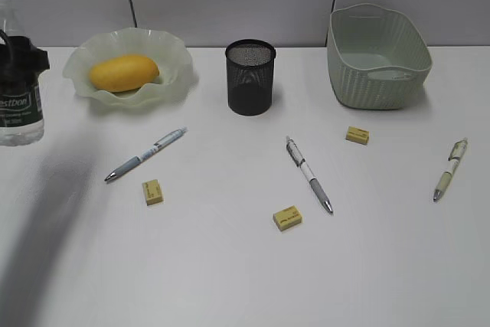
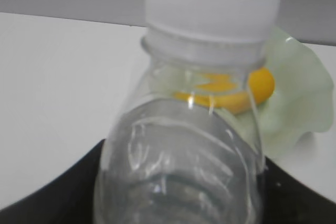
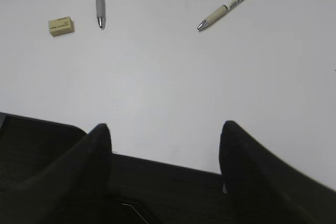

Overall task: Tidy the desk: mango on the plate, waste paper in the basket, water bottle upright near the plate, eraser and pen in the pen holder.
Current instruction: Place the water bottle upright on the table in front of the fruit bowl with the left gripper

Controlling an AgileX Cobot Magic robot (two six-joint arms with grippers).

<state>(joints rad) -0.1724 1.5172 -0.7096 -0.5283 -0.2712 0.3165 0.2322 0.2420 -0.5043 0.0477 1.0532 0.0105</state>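
Nearest the exterior camera, a yellow eraser [image 1: 287, 217] lies on the white desk [image 1: 230, 281], with a grey-grip pen [image 1: 309, 174] just beside it at 1 o'clock. Another eraser [image 1: 152, 191] sits at 9 o'clock from the first, below a second pen [image 1: 145, 155]; a third eraser [image 1: 357, 135] and a green-grip pen [image 1: 450, 168] lie toward 3 o'clock. At 12 o'clock stands the black mesh pen holder [image 1: 250, 76], with the basket [image 1: 377, 57] at 2 o'clock and the plate [image 1: 128, 66] at 10 o'clock; the mango [image 1: 123, 72] rests in that plate. At the 9 o'clock edge the water bottle [image 1: 17, 105] hangs upright above the desk, the left gripper [image 1: 19, 57] wrapped around its upper body. From the left wrist, the bottle's white cap [image 2: 211, 3] and clear shoulder fill the frame between the jaws, which are set wide apart and closed on it, with mango and plate behind at 2 o'clock. From the right wrist, the right gripper [image 3: 165, 135] hovers over bare desk, fingers [image 3: 100, 145] spread apart and holding nothing; an eraser and two pens lie toward 12 o'clock.
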